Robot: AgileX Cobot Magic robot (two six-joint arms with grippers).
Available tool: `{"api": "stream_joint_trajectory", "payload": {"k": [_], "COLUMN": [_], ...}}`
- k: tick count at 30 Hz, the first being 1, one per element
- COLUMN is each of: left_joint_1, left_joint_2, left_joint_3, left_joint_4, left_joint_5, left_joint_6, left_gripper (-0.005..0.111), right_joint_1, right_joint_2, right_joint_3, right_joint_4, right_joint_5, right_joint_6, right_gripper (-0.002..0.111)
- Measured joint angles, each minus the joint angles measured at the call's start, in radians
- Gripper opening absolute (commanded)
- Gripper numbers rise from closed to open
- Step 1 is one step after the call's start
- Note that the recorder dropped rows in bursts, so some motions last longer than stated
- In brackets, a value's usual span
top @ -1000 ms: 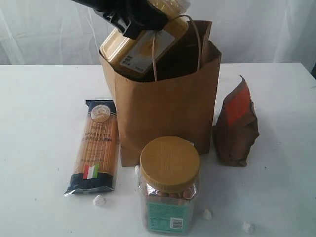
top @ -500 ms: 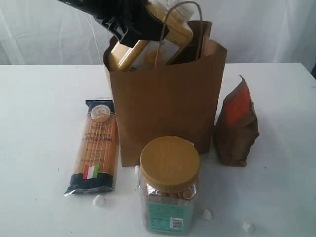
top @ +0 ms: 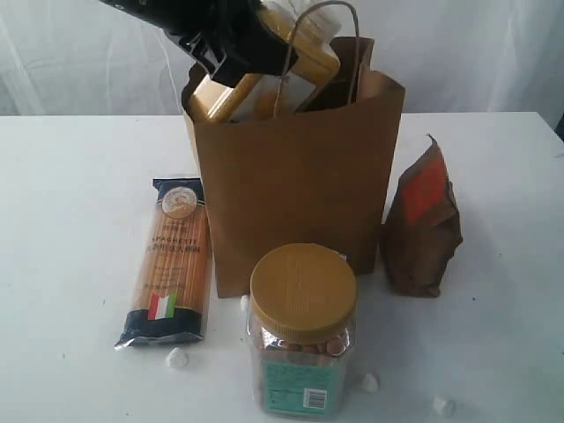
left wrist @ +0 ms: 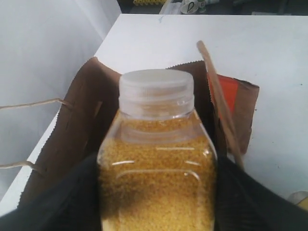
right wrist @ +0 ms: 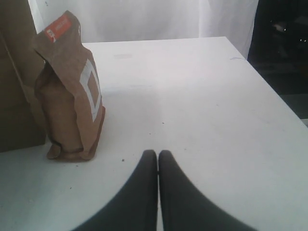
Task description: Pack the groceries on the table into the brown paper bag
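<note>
Yellow-grain bottle [left wrist: 156, 163], pinched by left gripper [top: 251, 51], has sunk into brown paper bag [top: 300, 194]; right gripper [right wrist: 158, 159] pressed together.

The bag [top: 300, 203] hides the bottle's [top: 310, 60] lower part; arm [top: 167, 13] at eleven o'clock runs offscreen; jar's [top: 303, 300] label, probably text, too small.

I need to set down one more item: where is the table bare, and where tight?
Bare: the table left of the spaghetti packet, and right of the brown pouch. Crowded: in front of the paper bag, between packet, jar and white lumps.
</note>
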Motion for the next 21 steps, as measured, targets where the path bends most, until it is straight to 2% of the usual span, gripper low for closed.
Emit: {"api": "stream_joint_trajectory", "payload": {"k": [4, 6, 18, 21], "left_joint_1": [0.000, 0.000, 0.000, 0.000], "left_joint_2": [0.021, 0.034, 0.062, 0.057], "left_joint_3": [0.000, 0.000, 0.000, -0.040], "left_joint_4": [-0.006, -0.012, -0.015, -0.015], "left_joint_5": [-0.034, -0.043, -0.057, -0.074], "left_joint_6": [0.000, 0.000, 0.000, 0.000], "left_gripper": [0.079, 0.081, 0.081, 0.079], "right_joint_1": [0.000, 0.000, 0.000, 0.000], "right_joint_2": [0.000, 0.000, 0.000, 0.000], "right_joint_3": [0.000, 0.000, 0.000, 0.000], "right_joint_4": [0.000, 0.000, 0.000, 0.000], "right_joint_5": [0.000, 0.000, 0.000, 0.000], "right_joint_6": [0.000, 0.000, 0.000, 0.000], "right_gripper": [0.000, 0.000, 0.000, 0.000]}}
